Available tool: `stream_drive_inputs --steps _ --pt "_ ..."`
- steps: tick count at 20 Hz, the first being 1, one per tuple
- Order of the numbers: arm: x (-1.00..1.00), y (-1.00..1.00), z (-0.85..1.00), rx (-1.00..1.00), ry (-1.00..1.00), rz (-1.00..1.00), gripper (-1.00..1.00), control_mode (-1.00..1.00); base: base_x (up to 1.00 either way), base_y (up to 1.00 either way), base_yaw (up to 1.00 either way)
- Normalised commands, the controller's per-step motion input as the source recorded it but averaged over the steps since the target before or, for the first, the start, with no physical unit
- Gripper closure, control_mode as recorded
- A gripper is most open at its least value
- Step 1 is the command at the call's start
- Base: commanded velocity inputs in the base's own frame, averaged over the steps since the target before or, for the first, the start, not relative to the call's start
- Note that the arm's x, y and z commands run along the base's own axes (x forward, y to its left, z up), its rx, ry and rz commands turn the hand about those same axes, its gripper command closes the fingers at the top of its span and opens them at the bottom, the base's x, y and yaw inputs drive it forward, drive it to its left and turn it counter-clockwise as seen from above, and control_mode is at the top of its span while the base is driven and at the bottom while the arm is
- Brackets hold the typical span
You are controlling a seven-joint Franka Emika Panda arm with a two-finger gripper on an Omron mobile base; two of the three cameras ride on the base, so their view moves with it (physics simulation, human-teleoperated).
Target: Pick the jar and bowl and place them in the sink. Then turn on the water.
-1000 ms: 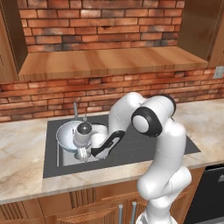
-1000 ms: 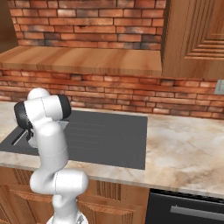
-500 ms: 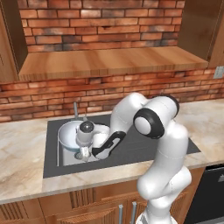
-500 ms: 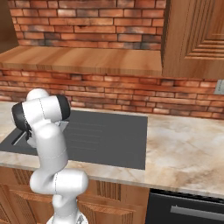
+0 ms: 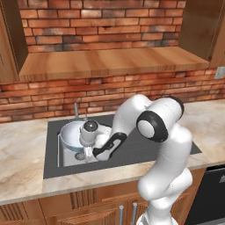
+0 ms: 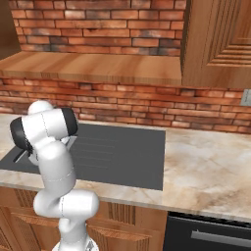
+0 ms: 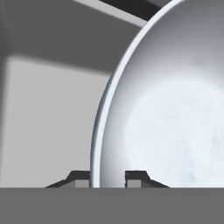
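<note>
The pale blue-white bowl (image 5: 70,133) is held up above the sink (image 5: 63,157), tilted toward the back left of the basin. My gripper (image 5: 88,152) reaches down at the bowl's right edge. In the hand view the bowl (image 7: 175,127) is very close, and its thin rim runs down between the two fingertips (image 7: 133,178). The gripper (image 7: 108,178) is shut on that rim. Behind the rim lies the light-grey sink wall (image 7: 43,109). The slim grey faucet (image 5: 75,110) stands behind the basin with no water falling from it. The jar is hidden.
A dark grey surround (image 6: 112,152) with a ribbed drainboard spreads to the right of the basin. Marble counter (image 5: 22,154) lies on both sides. A brick wall and a wooden shelf (image 5: 110,61) rise behind. My arm's elbow (image 5: 151,125) hangs over the drainboard.
The hand and the bowl have edged slightly to the right above the sink. The grip on the rim is unchanged.
</note>
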Motion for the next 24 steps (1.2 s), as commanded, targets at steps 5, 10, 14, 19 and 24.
stream_drive_inputs --steps 5,10,14,19,24 --pt "-0.32 -0.18 0.0 -0.01 0.01 0.0 1.0 -1.0 0.0 0.0 0.0" --pt "-0.3 -0.04 -0.08 -0.04 0.02 0.0 1.0 -1.0 0.0 0.0 0.0" --pt "-0.17 0.0 -0.09 -0.08 0.05 0.0 1.0 -1.0 0.0 0.0 0.0" --pt "0.0 0.0 0.0 -0.03 0.12 0.0 1.0 -1.0 0.0 0.0 0.0" --pt "0.22 0.02 -0.06 -0.03 0.07 0.0 1.0 -1.0 0.0 0.0 0.0"
